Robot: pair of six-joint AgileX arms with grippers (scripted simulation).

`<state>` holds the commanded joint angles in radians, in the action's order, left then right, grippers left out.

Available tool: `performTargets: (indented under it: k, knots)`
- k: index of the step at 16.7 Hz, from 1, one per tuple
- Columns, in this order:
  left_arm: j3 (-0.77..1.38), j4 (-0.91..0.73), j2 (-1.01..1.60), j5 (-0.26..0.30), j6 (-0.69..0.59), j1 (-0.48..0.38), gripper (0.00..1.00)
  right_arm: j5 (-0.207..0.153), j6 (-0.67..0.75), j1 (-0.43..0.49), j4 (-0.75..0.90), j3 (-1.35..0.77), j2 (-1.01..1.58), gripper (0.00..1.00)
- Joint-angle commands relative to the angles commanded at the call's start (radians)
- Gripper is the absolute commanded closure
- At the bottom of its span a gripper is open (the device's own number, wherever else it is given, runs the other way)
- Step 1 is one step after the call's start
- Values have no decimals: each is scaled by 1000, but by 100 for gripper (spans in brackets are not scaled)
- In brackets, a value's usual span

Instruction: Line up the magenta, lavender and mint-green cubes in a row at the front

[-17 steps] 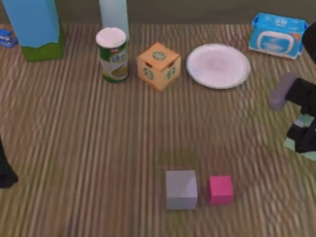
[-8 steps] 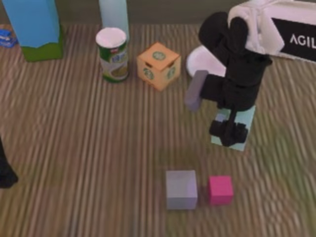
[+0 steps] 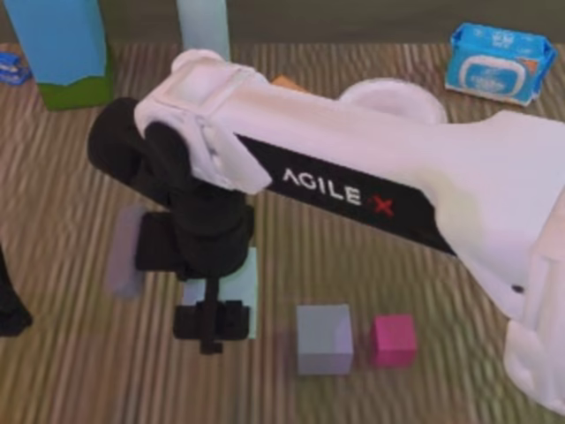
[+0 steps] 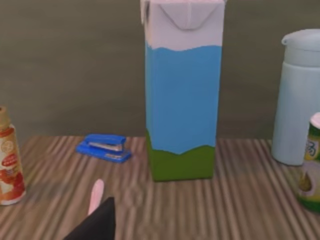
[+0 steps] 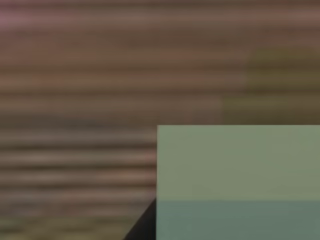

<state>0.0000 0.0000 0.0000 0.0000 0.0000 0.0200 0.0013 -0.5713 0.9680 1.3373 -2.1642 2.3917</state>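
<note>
The right arm reaches far across the tabletop (image 3: pixel 79 177) to the near left, and its right tool (image 3: pixel 210 322) is pinching the mint-green cube (image 3: pixel 245 291), carried just left of the lavender cube (image 3: pixel 324 338). The magenta cube (image 3: pixel 394 339) sits just right of the lavender one, both in a row at the near edge. The left tool (image 3: pixel 11 309) is parked at the left edge; whether it is spread or pressed together I cannot tell.
</note>
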Motion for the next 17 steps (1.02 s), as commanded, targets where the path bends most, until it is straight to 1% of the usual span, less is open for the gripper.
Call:
performTargets:
  k: [2, 8, 14, 17]
  knots:
    - [0, 0, 0, 0, 0, 0, 0, 1, 11, 29, 13, -29, 16, 100]
    - [0, 0, 0, 0, 0, 0, 0, 0, 13, 26, -6, -11, 12, 100]
    - [0, 0, 0, 0, 0, 0, 0, 2, 15, 29, -219, 174, 39, 100]
    - [0, 0, 0, 0, 0, 0, 0, 1, 13, 31, -242, 195, 46, 100]
